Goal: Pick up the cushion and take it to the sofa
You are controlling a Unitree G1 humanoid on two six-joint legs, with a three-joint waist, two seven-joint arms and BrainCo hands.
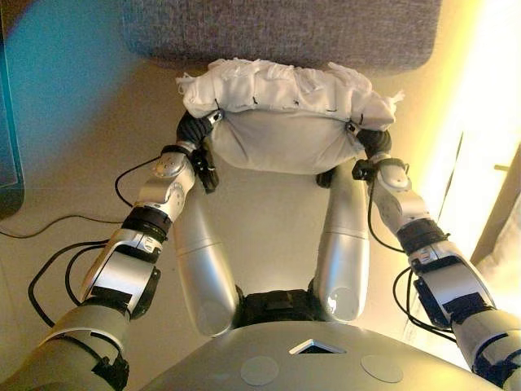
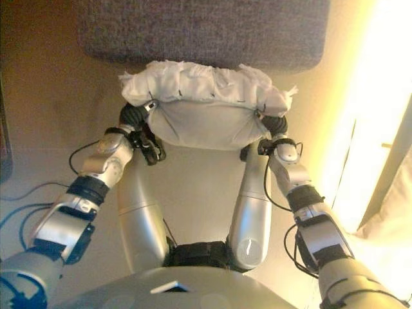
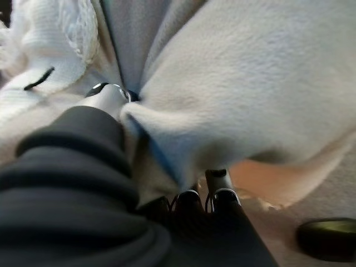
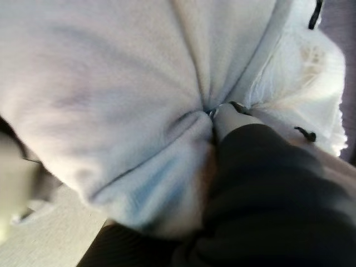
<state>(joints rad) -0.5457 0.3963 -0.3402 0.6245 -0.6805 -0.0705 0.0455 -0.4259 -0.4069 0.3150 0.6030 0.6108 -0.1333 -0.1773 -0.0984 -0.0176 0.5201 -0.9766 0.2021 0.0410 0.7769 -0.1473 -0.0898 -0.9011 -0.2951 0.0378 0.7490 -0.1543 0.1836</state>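
Note:
A white cushion with a shaggy top face and a smooth pale underside hangs between my two hands, just in front of the grey sofa. My left hand grips its left end; in the left wrist view the fingers and thumb curl into the fabric. My right hand grips its right end; in the right wrist view the thumb presses into the cushion. The cushion's far edge reaches the sofa's front edge.
The grey sofa spans the top of both eye views. Pale floor lies below the cushion. A dark object stands at the far left. A bright curtain and window area is on the right.

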